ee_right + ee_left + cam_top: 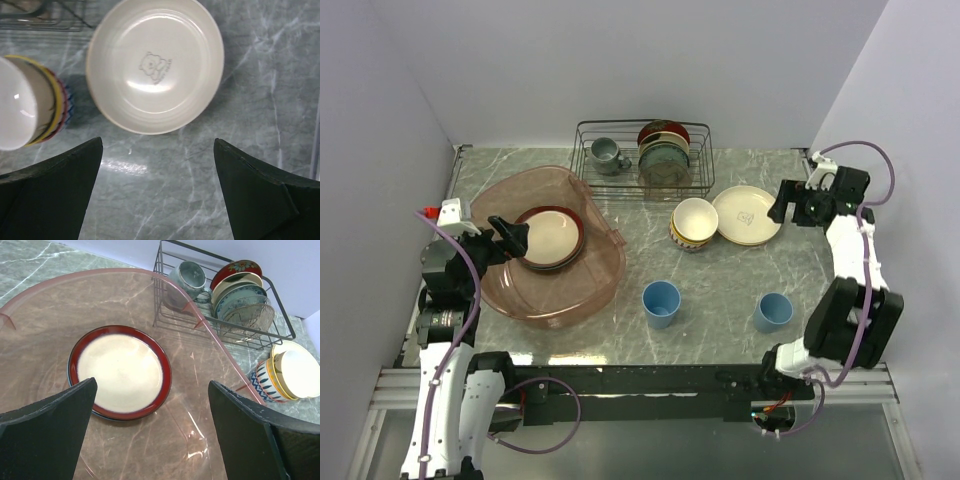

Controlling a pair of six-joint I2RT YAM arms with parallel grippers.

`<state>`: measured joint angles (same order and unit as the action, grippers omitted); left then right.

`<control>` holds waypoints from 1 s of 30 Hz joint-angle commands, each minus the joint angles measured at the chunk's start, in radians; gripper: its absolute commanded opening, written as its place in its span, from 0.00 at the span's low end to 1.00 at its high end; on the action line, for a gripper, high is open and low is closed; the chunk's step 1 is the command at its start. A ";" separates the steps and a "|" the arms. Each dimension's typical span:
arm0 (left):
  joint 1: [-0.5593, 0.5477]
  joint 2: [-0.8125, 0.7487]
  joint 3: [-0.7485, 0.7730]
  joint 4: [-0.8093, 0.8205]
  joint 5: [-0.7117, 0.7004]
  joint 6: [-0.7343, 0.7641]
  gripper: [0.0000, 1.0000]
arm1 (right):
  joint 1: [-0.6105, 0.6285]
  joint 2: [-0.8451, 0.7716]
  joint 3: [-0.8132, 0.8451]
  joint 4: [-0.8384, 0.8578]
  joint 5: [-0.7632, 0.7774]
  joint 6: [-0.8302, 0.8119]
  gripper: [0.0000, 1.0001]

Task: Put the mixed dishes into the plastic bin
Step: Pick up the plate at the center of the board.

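Plastic bin (582, 290) sits on the counter's (720, 275) left half, w/ the red-rimmed plate (550, 238) lying flat inside on top of a darker plate. Left arm rises from its base at the near-left corner, wrist reaching right over the bin's left rim. Left end effector (510, 235) hangs above the plate, fingers spread wide, gripping nothing. Behind, the wire rack (645, 160) holds a grey mug (608, 155) and upright plates. One light-blue cup (661, 302) stands just right of the bin, the other cup (773, 311) further right. Cream bowl (695, 218) is nested in a patterned bowl, close beside the cream plate (747, 214). Right arm is folded at the elbow along the right edge, wrist turned left. Right end effector (785, 205) is beside the cream plate's right rim, fingers apart, empty.
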<state>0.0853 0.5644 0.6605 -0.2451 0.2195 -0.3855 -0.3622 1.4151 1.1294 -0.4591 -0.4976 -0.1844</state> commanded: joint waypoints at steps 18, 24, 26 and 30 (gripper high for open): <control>-0.002 0.042 0.022 0.030 -0.009 0.019 0.99 | 0.020 0.550 0.346 -0.046 0.174 0.095 0.41; -0.001 0.045 0.024 0.027 -0.009 0.019 0.99 | 0.020 0.578 0.360 -0.052 0.163 0.102 0.25; -0.002 0.045 0.022 0.030 -0.009 0.019 0.99 | 0.020 0.579 0.360 -0.052 0.162 0.102 0.23; -0.002 0.045 0.022 0.029 -0.008 0.019 0.99 | 0.019 0.578 0.357 -0.044 0.165 0.103 0.12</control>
<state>0.0853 0.6106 0.6605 -0.2516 0.2123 -0.3820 -0.3466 1.9942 1.4418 -0.5045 -0.3405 -0.0872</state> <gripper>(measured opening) 0.993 0.173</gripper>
